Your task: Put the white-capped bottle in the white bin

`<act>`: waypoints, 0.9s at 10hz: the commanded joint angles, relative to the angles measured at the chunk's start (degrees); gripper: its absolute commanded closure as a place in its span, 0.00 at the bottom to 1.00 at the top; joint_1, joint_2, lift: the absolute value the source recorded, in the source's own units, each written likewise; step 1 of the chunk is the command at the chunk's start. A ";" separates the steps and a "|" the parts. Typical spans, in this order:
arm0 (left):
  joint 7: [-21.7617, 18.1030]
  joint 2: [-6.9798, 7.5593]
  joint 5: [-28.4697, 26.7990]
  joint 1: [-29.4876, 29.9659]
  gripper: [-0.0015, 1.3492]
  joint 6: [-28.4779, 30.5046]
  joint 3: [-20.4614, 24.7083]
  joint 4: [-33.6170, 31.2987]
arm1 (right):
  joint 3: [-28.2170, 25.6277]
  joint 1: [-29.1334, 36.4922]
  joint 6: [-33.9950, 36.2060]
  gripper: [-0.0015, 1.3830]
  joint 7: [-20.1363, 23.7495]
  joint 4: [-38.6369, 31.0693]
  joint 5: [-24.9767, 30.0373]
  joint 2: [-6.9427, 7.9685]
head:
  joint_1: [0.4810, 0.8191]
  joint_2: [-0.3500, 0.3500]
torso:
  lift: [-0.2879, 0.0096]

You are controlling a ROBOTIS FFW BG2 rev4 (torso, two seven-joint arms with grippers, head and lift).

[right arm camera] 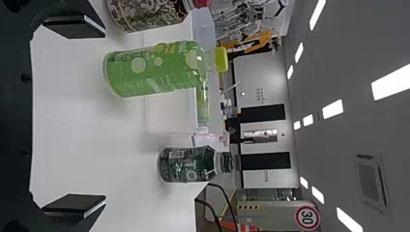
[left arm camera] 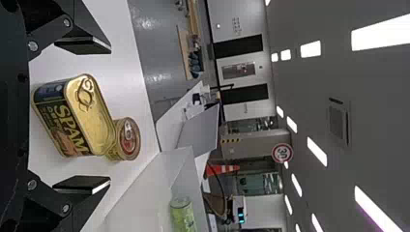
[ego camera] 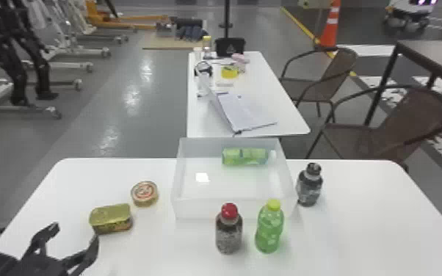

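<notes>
The white-capped bottle (ego camera: 245, 156), green, lies on its side along the far wall inside the white bin (ego camera: 233, 208), its cap toward the right. In the left wrist view part of that bottle (left arm camera: 183, 213) shows in the bin, and in the right wrist view the bottle (right arm camera: 202, 104) appears behind the bin's wall. My left gripper (ego camera: 78, 232) is over the table's front left, open, nearer than the tins; in its wrist view the left gripper (left arm camera: 83, 116) has nothing between its fingers. The right gripper (right arm camera: 75, 118) is open too and holds nothing, facing the bottles on the right side.
A rectangular tin (ego camera: 111, 218) and a round tin (ego camera: 145, 193) rest left of the bin. Before it stand a red-capped bottle (ego camera: 228, 229) and a yellow-capped green bottle (ego camera: 270, 227); a dark bottle (ego camera: 309, 186) stands to its right. Another table (ego camera: 282, 108) lies beyond.
</notes>
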 commanded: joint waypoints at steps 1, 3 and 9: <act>1.95 -0.24 3.95 1.73 0.24 -1.72 -0.79 0.80 | -0.04 0.12 0.00 0.06 0.00 0.00 0.00 0.00 | 0.20 0.50 | 0.63; 7.58 -0.24 7.73 4.81 0.24 -5.15 -2.99 1.50 | -0.04 0.21 0.00 0.06 0.00 0.00 0.00 0.00 | 0.20 0.50 | 0.63; 11.79 -0.24 9.92 8.50 0.24 -5.59 -5.98 1.50 | -0.04 0.56 0.00 0.06 0.00 -0.18 0.00 -0.18 | 0.20 0.50 | 0.63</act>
